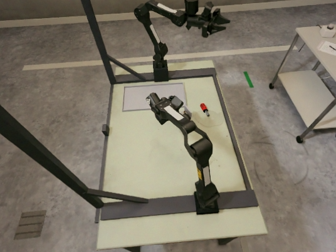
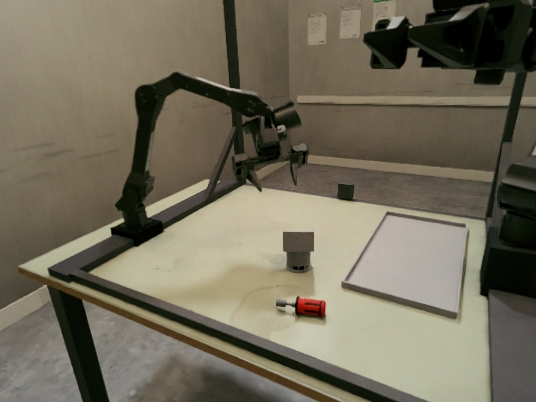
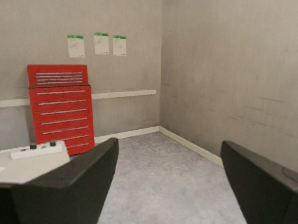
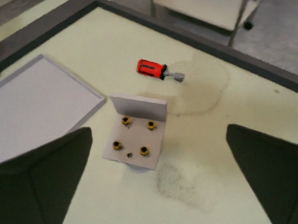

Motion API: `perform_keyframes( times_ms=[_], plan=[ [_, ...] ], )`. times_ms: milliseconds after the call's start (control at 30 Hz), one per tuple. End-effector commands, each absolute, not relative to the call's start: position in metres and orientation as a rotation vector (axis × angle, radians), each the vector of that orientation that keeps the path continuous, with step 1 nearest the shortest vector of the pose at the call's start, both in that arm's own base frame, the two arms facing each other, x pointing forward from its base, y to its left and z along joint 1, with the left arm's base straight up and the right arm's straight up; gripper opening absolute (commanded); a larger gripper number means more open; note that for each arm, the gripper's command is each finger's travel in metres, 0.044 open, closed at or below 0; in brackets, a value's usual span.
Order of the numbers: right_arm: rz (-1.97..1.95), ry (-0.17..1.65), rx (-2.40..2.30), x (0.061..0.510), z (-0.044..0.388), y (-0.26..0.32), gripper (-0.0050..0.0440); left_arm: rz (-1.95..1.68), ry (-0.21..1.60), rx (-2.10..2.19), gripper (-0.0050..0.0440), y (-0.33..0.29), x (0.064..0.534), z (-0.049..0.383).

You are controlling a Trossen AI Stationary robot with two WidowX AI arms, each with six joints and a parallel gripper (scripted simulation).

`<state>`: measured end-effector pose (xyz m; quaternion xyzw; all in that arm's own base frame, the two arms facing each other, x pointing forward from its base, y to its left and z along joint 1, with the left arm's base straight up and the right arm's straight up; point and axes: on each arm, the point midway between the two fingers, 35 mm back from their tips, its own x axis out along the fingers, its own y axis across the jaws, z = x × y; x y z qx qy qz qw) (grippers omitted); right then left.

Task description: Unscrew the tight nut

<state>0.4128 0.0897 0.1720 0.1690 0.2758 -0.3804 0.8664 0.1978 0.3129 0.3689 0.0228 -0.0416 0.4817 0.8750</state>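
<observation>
The right end effector point(image 2: 276, 186) point(image 4: 159, 132) hangs wide open with nothing between its fingers, above the joint module point(image 2: 298, 261), which stands upright on the table point(image 1: 141, 163) point(image 2: 200, 280) point(image 4: 200, 145) under its bracket point(image 2: 298, 241) point(image 4: 135, 137) and four brass nuts point(image 4: 144, 150); the left end effector point(image 1: 222, 26) point(image 3: 169, 146), well away, is partly open and holds nothing. Since which nut is fully down is hard to tell, the nut driver point(image 1: 204, 109) point(image 2: 310, 307) point(image 4: 151, 69) could go onto a wrong one, and sideways pressure could topple the unfixed module.
</observation>
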Motion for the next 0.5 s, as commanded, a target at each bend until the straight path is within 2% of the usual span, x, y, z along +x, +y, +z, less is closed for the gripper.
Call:
perform_keyframes(
  times_ms=[0,467],
  plan=[
    [-0.700,0.573,0.414,0.408,0.196,0.083,0.0400,1.003,-0.113,0.062,0.0300,0.309,0.197,0.380],
    [-0.497,0.564,0.421,0.399,0.216,0.082,0.0400,1.003,-0.113,0.062,0.0300,0.309,0.197,0.380]
  ],
)
